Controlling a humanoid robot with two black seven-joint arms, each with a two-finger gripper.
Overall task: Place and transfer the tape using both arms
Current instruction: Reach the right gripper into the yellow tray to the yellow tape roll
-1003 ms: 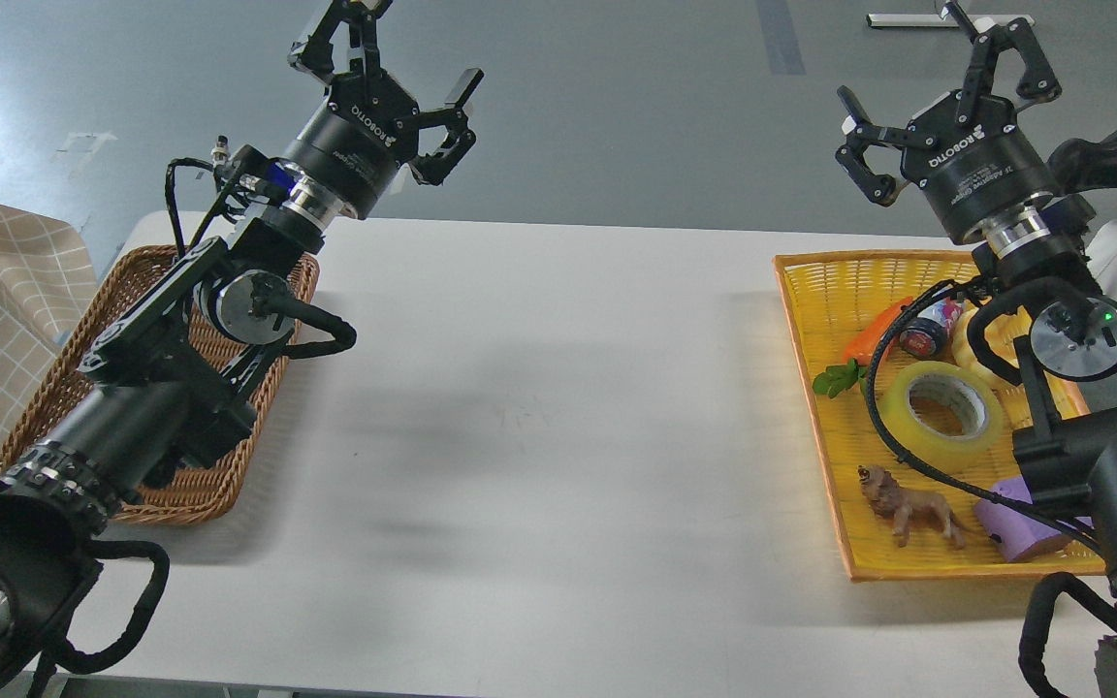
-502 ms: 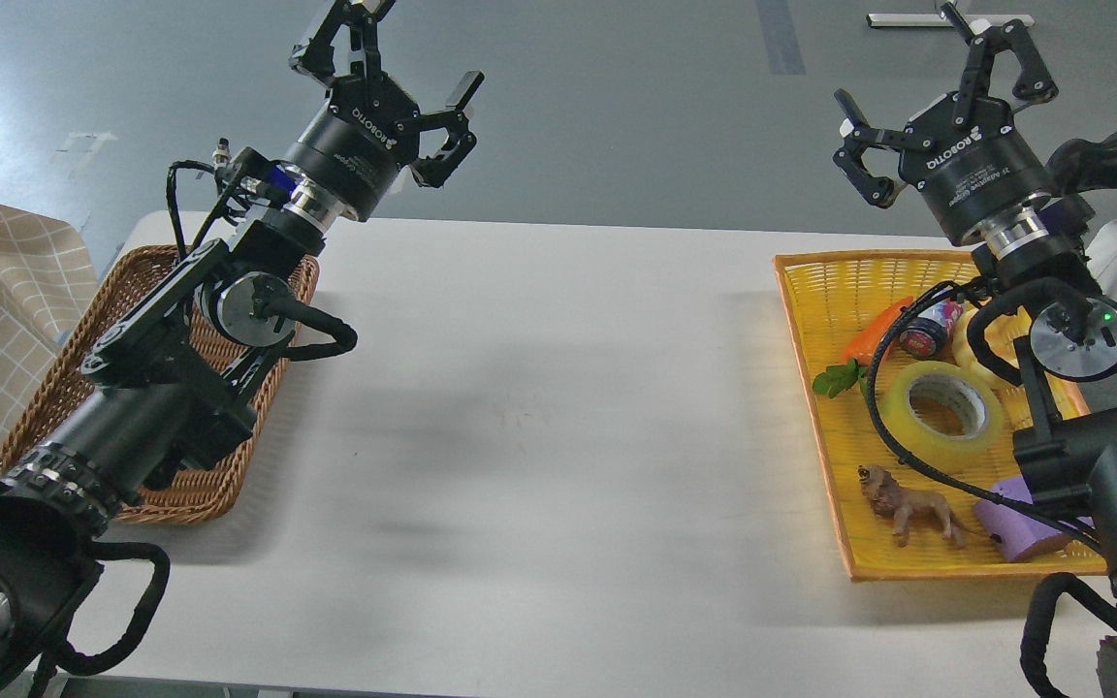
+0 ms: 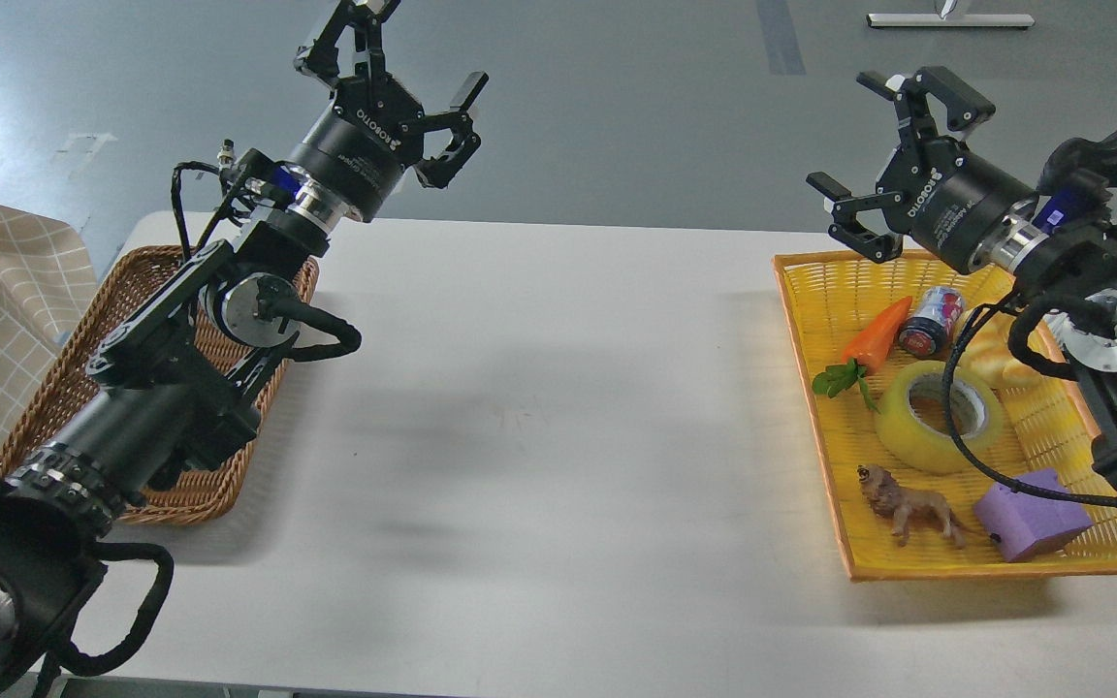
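Broadly, the white surface (image 3: 539, 417) lies bare between a wicker basket (image 3: 83, 388) at its left edge and a yellow tray (image 3: 820, 291) at its right. The tape (image 3: 937, 417) lies flat in the tray, between a toy carrot (image 3: 877, 334) and a toy lion (image 3: 912, 506), a black cable crossing it. Both grippers are spread and hold nothing: the left gripper (image 3: 394, 73) above the far edge, the right gripper (image 3: 893, 155) over the tray's far rim. The left arm hides much of the basket. Grey floor lies beyond.
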